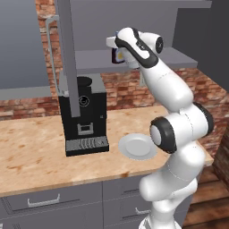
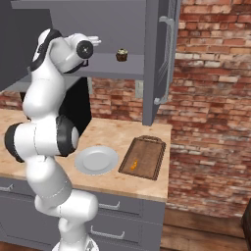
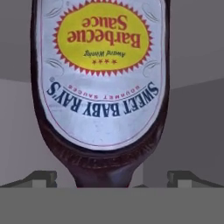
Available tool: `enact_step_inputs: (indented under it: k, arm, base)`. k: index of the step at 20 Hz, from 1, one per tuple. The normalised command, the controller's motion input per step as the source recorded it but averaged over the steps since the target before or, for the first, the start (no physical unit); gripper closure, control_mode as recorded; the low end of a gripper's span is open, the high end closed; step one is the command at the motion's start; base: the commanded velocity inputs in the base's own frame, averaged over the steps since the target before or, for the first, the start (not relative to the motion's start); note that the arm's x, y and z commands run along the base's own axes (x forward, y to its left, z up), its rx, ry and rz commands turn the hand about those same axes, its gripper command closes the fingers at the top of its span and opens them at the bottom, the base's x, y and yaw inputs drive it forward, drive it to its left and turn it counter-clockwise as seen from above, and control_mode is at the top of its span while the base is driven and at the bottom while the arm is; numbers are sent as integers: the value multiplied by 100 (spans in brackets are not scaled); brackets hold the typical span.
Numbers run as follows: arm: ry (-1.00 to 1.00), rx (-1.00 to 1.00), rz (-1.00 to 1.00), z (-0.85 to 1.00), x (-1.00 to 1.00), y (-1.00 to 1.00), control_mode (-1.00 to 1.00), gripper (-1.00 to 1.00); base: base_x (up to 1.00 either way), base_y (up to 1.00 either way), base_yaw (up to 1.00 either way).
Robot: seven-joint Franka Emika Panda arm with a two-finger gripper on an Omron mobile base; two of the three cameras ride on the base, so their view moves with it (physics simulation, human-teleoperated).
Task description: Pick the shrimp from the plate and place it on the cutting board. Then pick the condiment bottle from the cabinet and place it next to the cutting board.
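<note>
Condiment bottle (image 3: pixel 100 87) sits dead ahead between the 2 fingertips (image 3: pixel 41 177), jaws fully spread, gripping nothing. It stands on the cabinet (image 1: pixel 179 58) shelf. Advance until the narrow neck is well between the pads, close squarely, then lift straight. Shrimp (image 2: pixel 134 164) already lies on the cutting board (image 2: pixel 149 154).

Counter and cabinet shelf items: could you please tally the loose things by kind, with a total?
Plate: 1
Board: 1
Shrimp, on the board: 1
Bottle, on the shelf: 1
Cupcake, on the shelf: 1
Coffee machine: 1
Total: 6
</note>
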Motion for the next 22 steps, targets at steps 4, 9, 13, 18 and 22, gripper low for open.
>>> enact_step_inputs:
  k: [4, 9, 13, 18, 22]
  arm:
    - [4, 2, -3, 8, 10, 7, -100, -100]
    - [5, 2, -3, 9, 12, 7, -100, -100]
    - [5, 2, -3, 15, 7, 6, -100, -100]
    - [3, 1, -4, 28, 0, 0, -100, -100]
    - [1, 1, -5, 37, 0, 0, -100, -100]
  base:
    - [0, 0, 0]
    - [0, 0, 0]
    - [0, 0, 0]
    - [0, 0, 0]
    - [0, 0, 0]
